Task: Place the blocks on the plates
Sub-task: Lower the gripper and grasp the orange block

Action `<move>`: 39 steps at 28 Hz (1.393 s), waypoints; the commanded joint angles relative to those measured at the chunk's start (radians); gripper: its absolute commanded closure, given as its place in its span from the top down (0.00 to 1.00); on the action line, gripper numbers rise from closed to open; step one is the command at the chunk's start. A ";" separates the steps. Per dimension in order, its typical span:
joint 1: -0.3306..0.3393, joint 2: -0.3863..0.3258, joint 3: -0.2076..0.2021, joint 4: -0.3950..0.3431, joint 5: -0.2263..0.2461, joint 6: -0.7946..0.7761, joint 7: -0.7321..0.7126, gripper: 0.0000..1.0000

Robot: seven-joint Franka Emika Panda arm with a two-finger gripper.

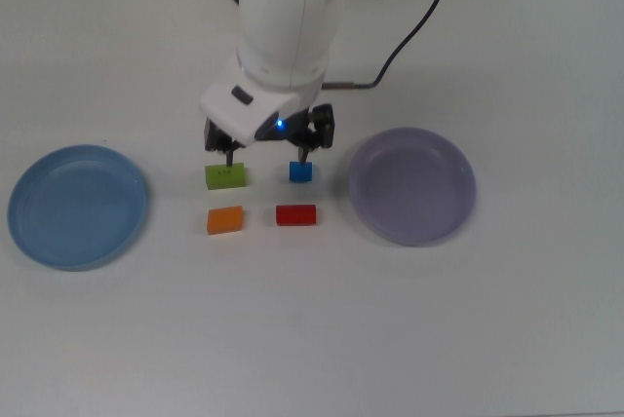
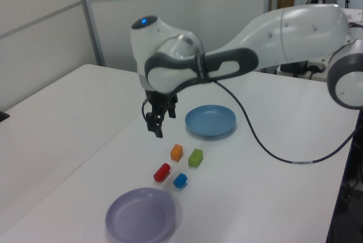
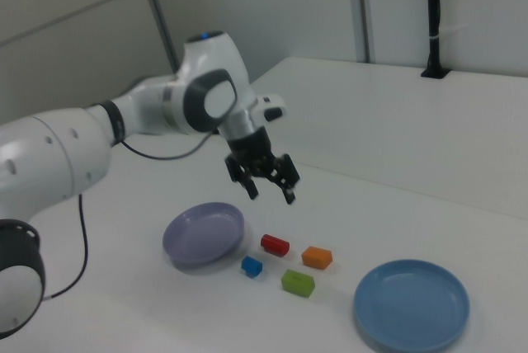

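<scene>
White tabletop (image 1: 312, 339) is seen; the opened two-finger gripper (image 1: 265, 154) is held above, the small blue cube (image 1: 300, 171) probably nearest, below one finger.

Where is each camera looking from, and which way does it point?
Top view: sits overhead, looking straight down on the table; the arm's white body and gripper show above the blocks.
Left view: sits high off one end, nearest the purple plate, looking along the table to the blue plate; the whole arm reaches in from the left view's right.
Right view: sits off the opposite end, nearest the blue plate; the arm enters from the right view's left.
All three share both plates, the four blocks and the gripper.
</scene>
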 commanded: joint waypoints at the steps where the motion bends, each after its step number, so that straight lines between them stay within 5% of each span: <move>1: -0.020 0.051 -0.005 -0.027 -0.042 0.088 -0.017 1.00; 27: -0.061 0.187 -0.005 -0.067 -0.147 0.246 -0.011 1.00; 28: -0.063 0.187 -0.005 -0.071 -0.149 0.246 -0.012 0.96; 30: -0.063 0.187 -0.005 -0.076 -0.152 0.246 -0.012 0.70; 34: -0.063 0.186 -0.004 -0.076 -0.143 0.246 -0.009 0.06; 39: -0.063 0.186 -0.005 -0.074 -0.141 0.246 -0.011 0.00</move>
